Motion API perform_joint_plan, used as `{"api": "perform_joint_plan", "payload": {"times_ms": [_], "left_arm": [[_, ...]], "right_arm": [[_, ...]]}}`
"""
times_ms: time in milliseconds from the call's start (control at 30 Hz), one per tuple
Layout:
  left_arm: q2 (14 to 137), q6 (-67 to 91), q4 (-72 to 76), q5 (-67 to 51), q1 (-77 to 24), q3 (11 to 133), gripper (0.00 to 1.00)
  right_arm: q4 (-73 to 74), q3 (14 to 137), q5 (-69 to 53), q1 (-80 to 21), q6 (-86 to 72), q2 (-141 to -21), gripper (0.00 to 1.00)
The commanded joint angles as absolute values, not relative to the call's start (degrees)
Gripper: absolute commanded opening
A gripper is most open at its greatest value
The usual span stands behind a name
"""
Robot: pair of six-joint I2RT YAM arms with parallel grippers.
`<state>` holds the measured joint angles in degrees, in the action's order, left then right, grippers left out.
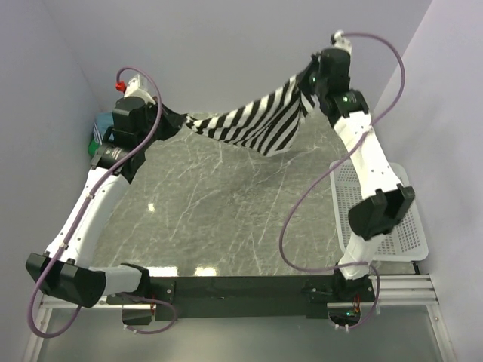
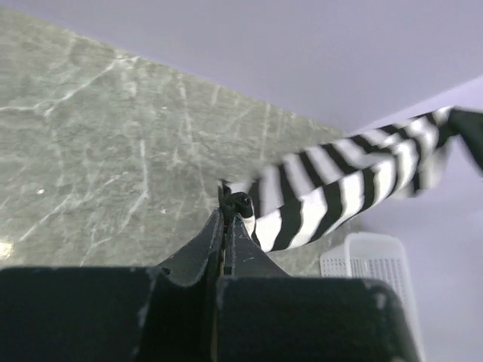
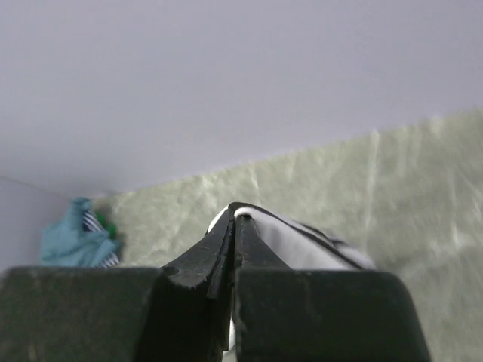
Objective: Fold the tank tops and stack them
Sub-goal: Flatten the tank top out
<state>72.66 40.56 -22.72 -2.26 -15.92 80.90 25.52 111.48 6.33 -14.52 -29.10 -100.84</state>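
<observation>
The black-and-white striped tank top (image 1: 256,121) hangs stretched in the air between my two grippers, above the far part of the marble table (image 1: 226,219). My left gripper (image 1: 183,121) is shut on its left end; in the left wrist view the cloth (image 2: 332,188) runs from the closed fingertips (image 2: 226,207) up to the right. My right gripper (image 1: 308,75) is shut on its right end, held higher; in the right wrist view cloth (image 3: 317,245) is pinched at the tips (image 3: 236,215). Other tank tops, teal, green and striped, lie in a heap (image 1: 99,130) at the far left (image 3: 79,237).
A white lattice basket (image 1: 381,219) lies at the table's right edge, partly under my right arm; it also shows in the left wrist view (image 2: 370,264). Pale walls close in the back and both sides.
</observation>
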Motion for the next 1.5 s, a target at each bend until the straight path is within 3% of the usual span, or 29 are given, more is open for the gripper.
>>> {"api": "perform_joint_plan", "payload": {"times_ms": [0, 133, 233, 333, 533, 767, 933, 1467], "left_arm": [[72.33, 41.65, -23.71, 4.01, -15.47, 78.40, 0.01], [73.91, 44.38, -24.61, 7.04, -11.71, 73.31, 0.01], [75.23, 46.14, -24.00, 4.83, -10.99, 68.31, 0.01], [75.15, 47.81, -21.46, 2.38, -10.99, 64.09, 0.01], [76.29, 48.95, -20.22, 1.85, -10.99, 59.94, 0.01], [76.29, 48.95, -20.48, 3.08, -10.99, 59.50, 0.01], [76.11, 48.60, -20.30, 2.99, -10.99, 58.71, 0.01], [74.01, 47.20, -20.30, 2.73, -10.63, 57.48, 0.01]], "right_arm": [[35.29, 126.09, 2.82, -14.94, -24.35, -110.71, 0.00], [40.34, 131.23, 2.19, -17.31, -23.91, -120.75, 0.05], [36.67, 120.19, 3.77, -18.89, -24.69, -117.28, 0.44], [30.07, 104.71, 3.78, -19.60, -26.98, -111.99, 0.52], [24.88, 81.77, 9.04, -26.53, -32.42, -99.61, 0.52], [15.74, 56.28, 7.12, -34.27, -41.91, -90.36, 0.49], [16.17, 55.81, 8.78, -39.28, -43.94, -92.45, 0.50], [17.40, 58.62, 17.75, -39.11, -48.07, -100.63, 0.52]]}}
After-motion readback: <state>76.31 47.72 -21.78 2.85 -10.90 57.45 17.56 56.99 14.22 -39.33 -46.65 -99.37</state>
